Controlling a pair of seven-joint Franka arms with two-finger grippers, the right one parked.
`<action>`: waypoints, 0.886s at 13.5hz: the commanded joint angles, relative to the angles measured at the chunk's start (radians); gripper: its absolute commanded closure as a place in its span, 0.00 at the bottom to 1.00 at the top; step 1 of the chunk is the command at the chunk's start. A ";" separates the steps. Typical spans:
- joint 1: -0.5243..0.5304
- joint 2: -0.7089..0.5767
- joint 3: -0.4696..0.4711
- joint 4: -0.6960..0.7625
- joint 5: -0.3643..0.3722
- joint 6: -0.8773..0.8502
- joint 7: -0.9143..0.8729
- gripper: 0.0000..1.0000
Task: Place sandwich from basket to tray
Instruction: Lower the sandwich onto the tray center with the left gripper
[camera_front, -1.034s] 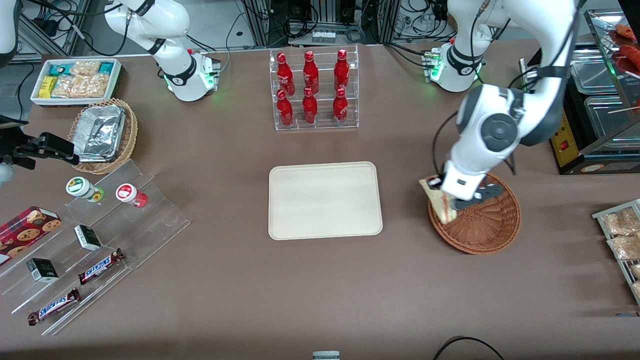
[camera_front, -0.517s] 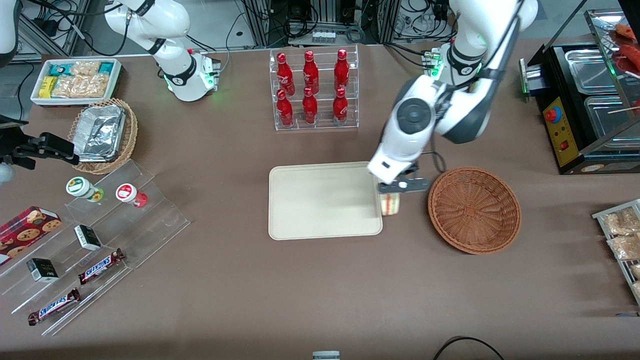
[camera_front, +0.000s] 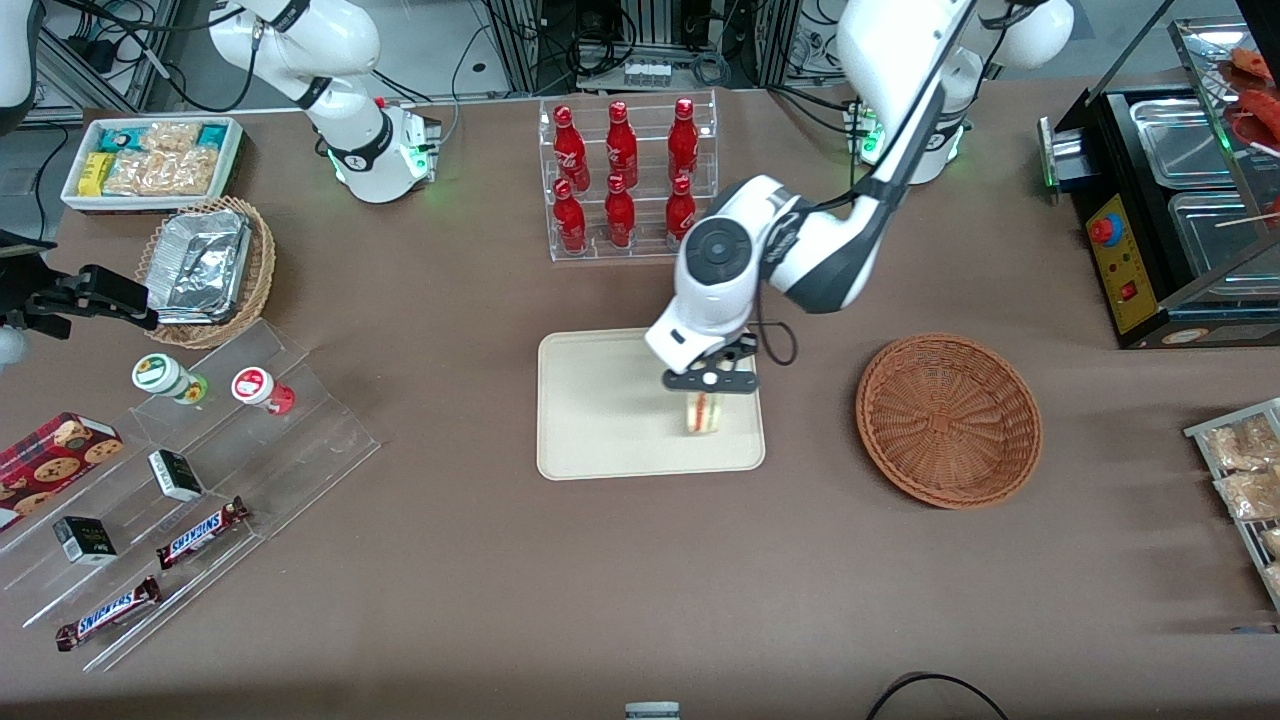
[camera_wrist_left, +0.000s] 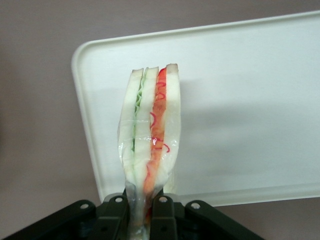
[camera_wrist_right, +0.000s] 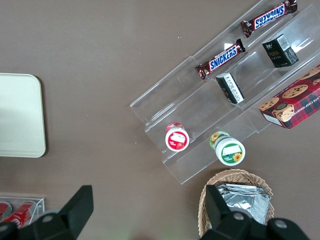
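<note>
My left gripper (camera_front: 708, 383) hangs over the cream tray (camera_front: 600, 420), above the part of it nearest the basket, and is shut on the sandwich (camera_front: 704, 413). In the left wrist view the sandwich (camera_wrist_left: 150, 135) is a wrapped wedge of white bread with green and orange-red filling, held upright between the black fingers (camera_wrist_left: 162, 215) above the tray (camera_wrist_left: 240, 100). The reddish-brown wicker basket (camera_front: 948, 420) sits empty on the table, toward the working arm's end.
A clear rack of red bottles (camera_front: 625, 180) stands farther from the front camera than the tray. Toward the parked arm's end are a tan basket with foil containers (camera_front: 205, 270), a white snack box (camera_front: 150, 160) and an acrylic stand with snacks (camera_front: 180, 480). Snack packets (camera_front: 1240, 480) lie at the working arm's end.
The gripper has lifted the sandwich out of the basket and carried it sideways from the basket rim, past the tray's edge, to over the tray. The basket is now empty.
</note>
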 joint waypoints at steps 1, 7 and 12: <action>-0.013 0.123 -0.029 0.152 -0.014 -0.027 -0.083 1.00; -0.042 0.269 -0.035 0.335 -0.013 -0.118 -0.200 1.00; -0.052 0.283 -0.035 0.335 -0.013 -0.112 -0.213 1.00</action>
